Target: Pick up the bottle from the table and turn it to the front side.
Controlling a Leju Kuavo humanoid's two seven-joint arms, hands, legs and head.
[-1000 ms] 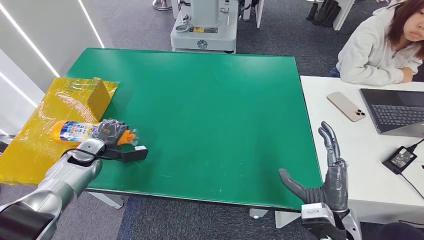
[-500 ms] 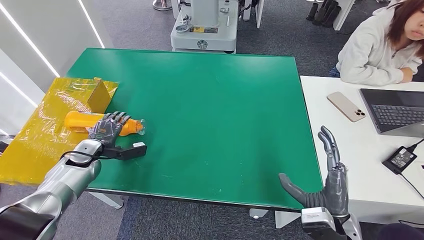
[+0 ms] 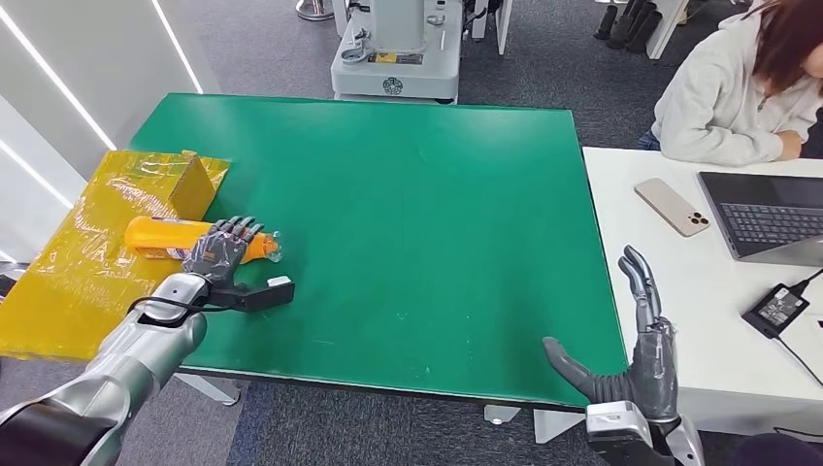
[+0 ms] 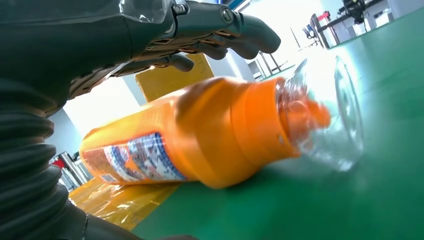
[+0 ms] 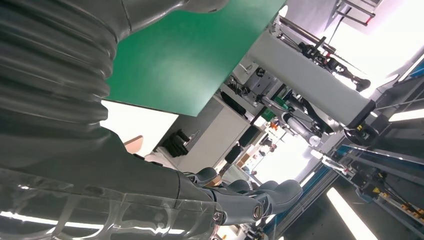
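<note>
- An orange bottle [image 3: 167, 236] lies on its side at the left edge of the green tabletop [image 3: 408, 223], its base over a yellow plastic sheet [image 3: 78, 272] and its clear-capped neck pointing toward the middle of the tabletop.
- The left wrist view shows a printed label on the bottle's lower flank, near the tabletop, and a clear cap [image 4: 325, 107] over an orange nozzle.
- The robot's left hand [image 3: 215, 254] arches over the bottle's neck end, fingers [image 4: 225, 30] spread above the orange shoulder; whether they press on the bottle cannot be told, and the hand does not close around it.
- A yellow-wrapped cardboard box [image 3: 194, 184] stands on the plastic sheet, just behind the bottle.
- The right hand [image 3: 645, 340] is raised at the tabletop's near right corner, fingers straight and apart, holding nothing.
- Beside the green tabletop stands a white desk [image 3: 679, 291] carrying a phone [image 3: 672, 207], a laptop [image 3: 767, 216] and a black power adapter [image 3: 776, 309].
- A person in a light hooded top [image 3: 738, 87] sits behind the desk, leaning on it.
</note>
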